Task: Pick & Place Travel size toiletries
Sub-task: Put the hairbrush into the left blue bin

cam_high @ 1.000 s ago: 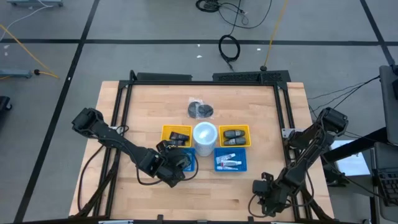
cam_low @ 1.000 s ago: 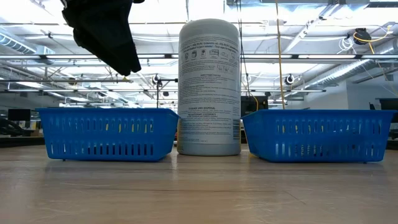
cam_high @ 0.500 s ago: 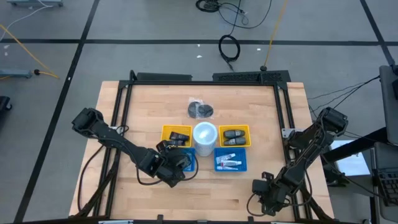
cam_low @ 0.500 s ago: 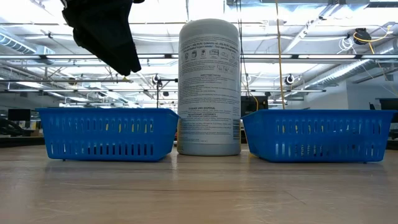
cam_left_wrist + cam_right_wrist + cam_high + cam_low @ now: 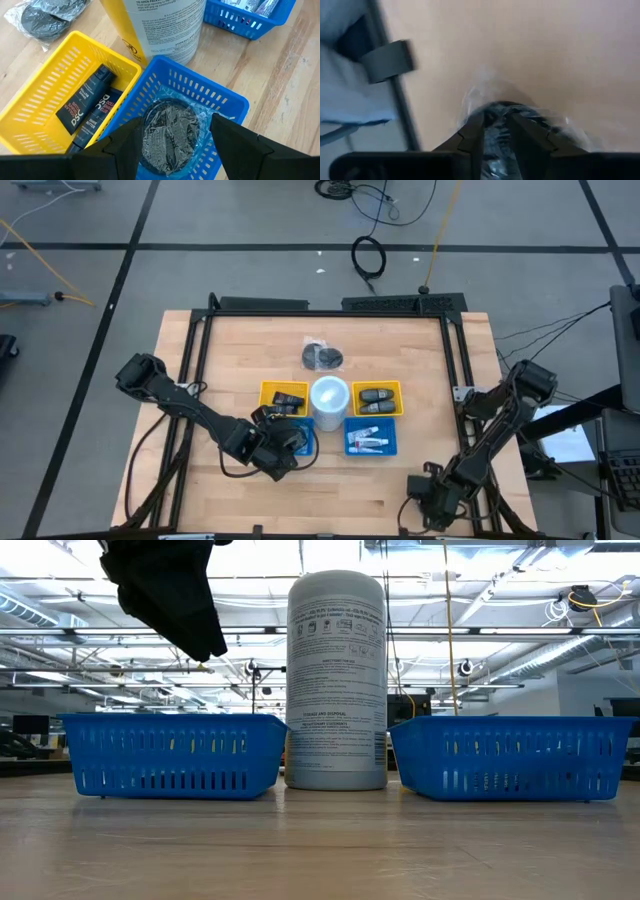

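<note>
At the bench's [image 5: 210, 480] near right corner, the right gripper [image 5: 495, 131] is pinching a clear bag [image 5: 520, 107], visible only from its wrist. Over the left blue basket [image 5: 200, 95], the left gripper [image 5: 172, 137] is hanging spread, empty, above another bag [image 5: 167, 132].

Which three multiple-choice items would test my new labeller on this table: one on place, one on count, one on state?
1. The white canister stands: A in a yellow basket; B between the baskets; C at the table's edge.
2. Count of blue baskets: A one; B two; C four.
3. The left end effector is: A shut on a tube; B out of sight; C open.
B: it stands mid-cluster. B: the low view shows two. C: its fingers are spread above a bag.
</note>
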Available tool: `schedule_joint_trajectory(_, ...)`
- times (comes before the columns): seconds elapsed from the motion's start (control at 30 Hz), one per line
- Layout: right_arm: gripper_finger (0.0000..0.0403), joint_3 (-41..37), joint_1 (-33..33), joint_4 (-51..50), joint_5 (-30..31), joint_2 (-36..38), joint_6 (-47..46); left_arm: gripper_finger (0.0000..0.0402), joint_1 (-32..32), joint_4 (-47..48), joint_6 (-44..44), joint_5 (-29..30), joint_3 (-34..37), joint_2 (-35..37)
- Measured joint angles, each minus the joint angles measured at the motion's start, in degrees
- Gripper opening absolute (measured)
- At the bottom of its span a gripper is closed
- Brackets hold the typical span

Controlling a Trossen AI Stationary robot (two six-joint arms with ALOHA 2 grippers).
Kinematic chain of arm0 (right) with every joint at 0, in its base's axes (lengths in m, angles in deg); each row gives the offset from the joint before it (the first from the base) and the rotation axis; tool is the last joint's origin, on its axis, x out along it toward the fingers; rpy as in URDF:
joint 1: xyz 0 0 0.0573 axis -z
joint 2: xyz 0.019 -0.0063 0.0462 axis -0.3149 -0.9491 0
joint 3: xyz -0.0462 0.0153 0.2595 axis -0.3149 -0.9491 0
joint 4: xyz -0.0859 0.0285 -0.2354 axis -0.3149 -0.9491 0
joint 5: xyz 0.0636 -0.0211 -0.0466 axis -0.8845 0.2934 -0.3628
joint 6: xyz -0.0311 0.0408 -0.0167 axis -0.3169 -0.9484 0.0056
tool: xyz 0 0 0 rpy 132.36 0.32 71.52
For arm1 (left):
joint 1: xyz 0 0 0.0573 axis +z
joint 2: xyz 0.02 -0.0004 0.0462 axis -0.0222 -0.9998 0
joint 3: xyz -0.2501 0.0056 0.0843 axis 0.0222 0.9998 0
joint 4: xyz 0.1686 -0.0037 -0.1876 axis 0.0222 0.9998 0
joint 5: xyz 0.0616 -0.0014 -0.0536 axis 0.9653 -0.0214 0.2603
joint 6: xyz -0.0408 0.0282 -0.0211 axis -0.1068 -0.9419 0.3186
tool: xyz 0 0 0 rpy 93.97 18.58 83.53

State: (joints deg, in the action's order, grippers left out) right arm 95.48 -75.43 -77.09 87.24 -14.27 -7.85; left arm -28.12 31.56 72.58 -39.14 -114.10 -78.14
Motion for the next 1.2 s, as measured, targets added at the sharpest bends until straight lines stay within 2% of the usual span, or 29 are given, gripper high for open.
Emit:
schedule_joint_trajectory(0.2,0.0068,-0.05,0.0,-0.1,-5.92,-6.85,0.11,0.0232,0.0,-0.33,-0.2,-0.02,0.0,0.0)
schedule_joint_trajectory(0.33,0.0034,0.01,0.0,-0.43,-7.19,-8.78,-1.17,0.0232,-0.01,-0.46,-0.26,-0.01,0.0,0.0)
schedule_joint_trajectory(0.43,0.0007,0.01,-0.03,-0.91,-5.71,-8.77,-1.29,0.0232,0.0,-0.63,-0.28,-0.01,0.0,0.0)
schedule_joint_trajectory(0.53,0.0008,-0.01,-0.07,-1.18,-3.34,-8.55,-1.33,0.0232,0.0,-0.9,-0.37,0.0,0.0,0.0)
schedule_joint_trajectory(1.2,0.0001,-0.14,0.35,-0.41,1.68,-8.51,-3.93,0.0232,-0.02,-1.35,-1.01,0.03,0.0,0.0)
